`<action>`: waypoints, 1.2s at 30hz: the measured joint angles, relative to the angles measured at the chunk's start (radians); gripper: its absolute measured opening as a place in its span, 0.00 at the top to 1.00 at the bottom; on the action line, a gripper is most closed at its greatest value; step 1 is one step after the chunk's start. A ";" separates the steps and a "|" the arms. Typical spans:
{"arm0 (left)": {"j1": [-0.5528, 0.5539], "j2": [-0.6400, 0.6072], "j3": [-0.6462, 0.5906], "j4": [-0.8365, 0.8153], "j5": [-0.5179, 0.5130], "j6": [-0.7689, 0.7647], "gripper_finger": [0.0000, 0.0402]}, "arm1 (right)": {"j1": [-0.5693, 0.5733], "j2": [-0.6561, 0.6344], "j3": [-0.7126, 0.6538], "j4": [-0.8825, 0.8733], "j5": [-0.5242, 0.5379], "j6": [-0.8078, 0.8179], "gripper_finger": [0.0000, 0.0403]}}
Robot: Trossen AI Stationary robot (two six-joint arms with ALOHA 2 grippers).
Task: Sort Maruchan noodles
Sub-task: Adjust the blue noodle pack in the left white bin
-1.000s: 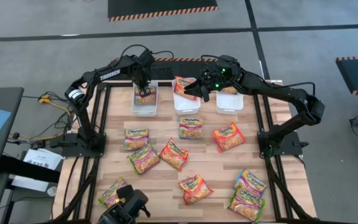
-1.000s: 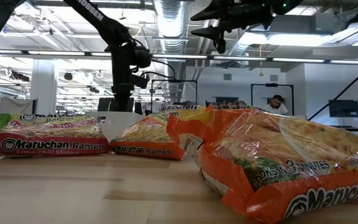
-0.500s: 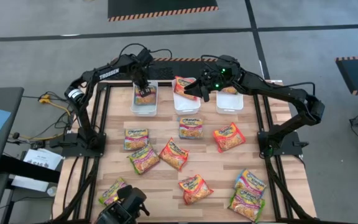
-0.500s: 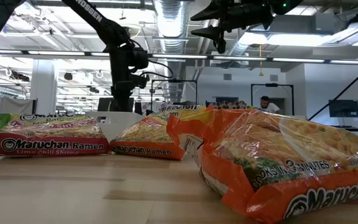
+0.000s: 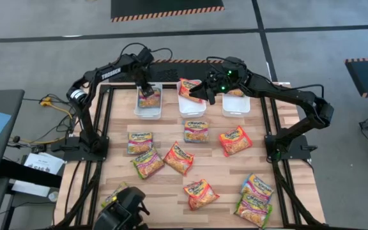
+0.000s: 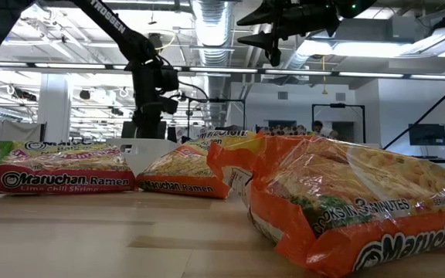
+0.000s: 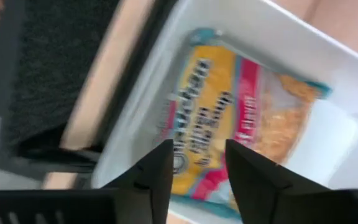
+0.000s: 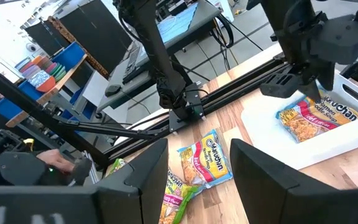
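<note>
My left gripper (image 5: 147, 94) hangs open over the left white bin (image 5: 149, 113). A yellow Maruchan packet with pink and teal accents (image 7: 229, 118) lies flat on that bin's floor, below and clear of the fingers (image 7: 160, 165). My right gripper (image 5: 203, 96) stands open over the middle bin (image 5: 191, 108), holding nothing. An orange packet (image 5: 187, 86) rests at that bin's far end. Another orange packet (image 5: 235, 92) lies in the right bin (image 5: 235, 107). Several packets lie loose on the wooden table, among them an orange one (image 5: 235, 140) and a green-pink one (image 5: 147, 162).
Loose packets spread from mid-table (image 5: 197, 130) to the near right corner (image 5: 253, 209) and near left (image 5: 115, 195). Black frame rails (image 5: 104, 121) run along both table sides. In the low view, packets (image 6: 346, 201) fill the foreground. People show far off in the room.
My left gripper has opened above the pink-and-teal packet, which still lies in the left bin. The gripper stays over the bin. My right arm has kept still.
</note>
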 joint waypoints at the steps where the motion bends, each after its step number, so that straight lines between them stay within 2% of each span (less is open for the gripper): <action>1: 0.000 0.006 0.000 0.003 0.015 -0.006 0.64 | 0.000 0.000 0.000 0.000 0.000 0.000 0.51; 4: 0.000 0.031 0.000 -0.011 0.035 -0.038 0.59 | 0.002 0.000 0.000 0.000 0.000 0.000 0.51; 7: -0.002 0.041 0.000 -0.006 -0.020 -0.074 0.57 | 0.006 0.000 0.000 -0.002 0.000 0.000 0.51; 12: 0.000 0.041 0.000 0.007 -0.045 -0.146 0.56 | 0.006 0.000 0.000 -0.003 0.000 0.000 0.51; 27: 0.006 0.161 0.006 0.008 -0.016 -0.164 0.57 | 0.006 0.000 0.000 -0.004 0.000 0.000 0.51; 31: 0.004 0.162 0.005 0.018 -0.017 -0.160 0.66 | 0.006 0.000 0.000 -0.004 0.009 0.000 0.51; 36: 0.004 0.165 0.002 0.028 -0.023 -0.158 0.94 | 0.006 0.000 0.000 -0.004 0.051 0.000 0.51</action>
